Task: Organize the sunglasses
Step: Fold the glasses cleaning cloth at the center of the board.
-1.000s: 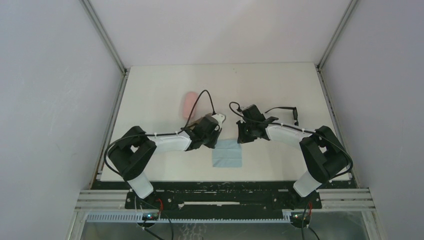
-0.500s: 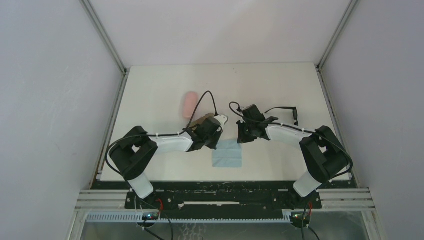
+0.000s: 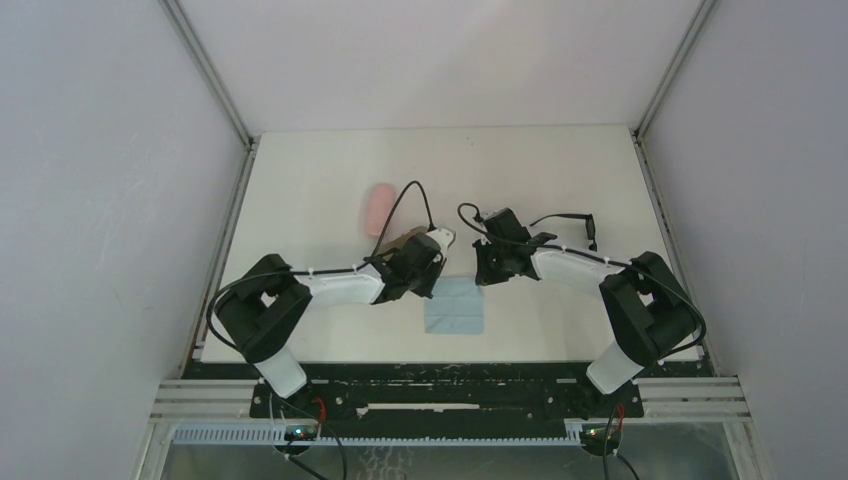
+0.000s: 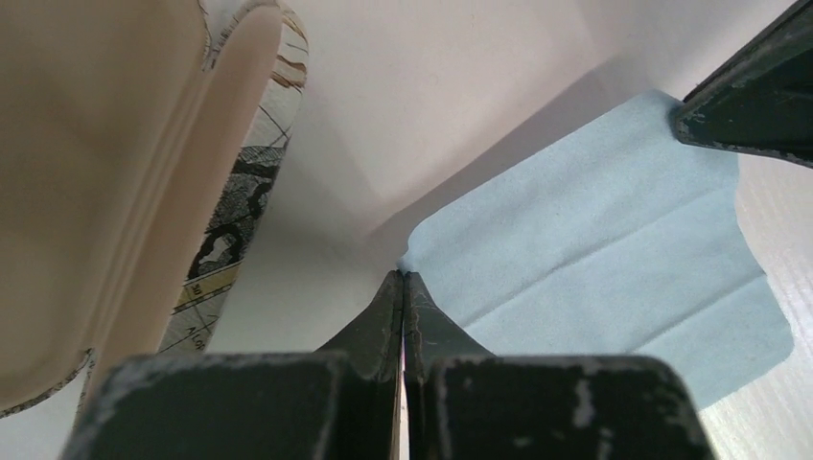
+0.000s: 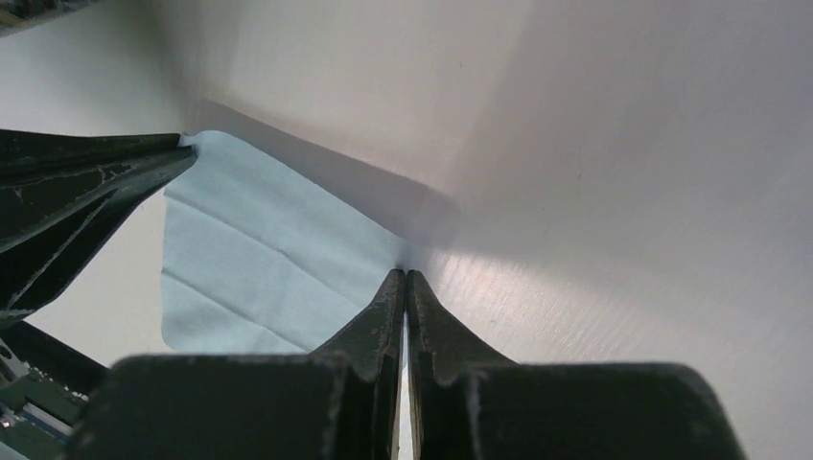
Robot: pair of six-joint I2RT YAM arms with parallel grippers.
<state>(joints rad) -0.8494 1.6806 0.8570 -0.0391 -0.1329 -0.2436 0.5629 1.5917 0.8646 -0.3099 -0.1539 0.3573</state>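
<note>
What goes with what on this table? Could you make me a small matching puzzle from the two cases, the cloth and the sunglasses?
Things:
1. pink case
2. light-blue cloth
3. sunglasses
4. patterned case

Place or state:
A. open, beige lining showing
B. farthest right
C. flat, nearest the front
D. farthest left

Pairs: 1-D, 2-C, 3-B, 4-A

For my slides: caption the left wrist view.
Left gripper pinches a corner of the blue cloth, patterned case alongside.
</note>
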